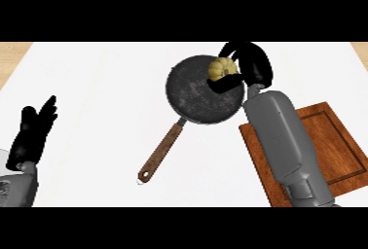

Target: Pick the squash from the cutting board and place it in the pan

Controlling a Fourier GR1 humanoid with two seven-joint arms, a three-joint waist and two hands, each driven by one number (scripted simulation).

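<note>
Over the far rim of the round black frying pan (203,92), the right hand (251,65) is grasping the small yellow ribbed squash (222,68), fingers and thumb curling round it. Its grey forearm is crossing the brown wooden cutting board (330,141). At the view's left, the left hand (34,131) is resting with fingers straight and relaxed, pointing up.

A white tabletop (93,78) carries a dark pan (194,95), its brown handle angled toward the viewer. A wooden cutting board (338,146) lies just beside it, at right.
</note>
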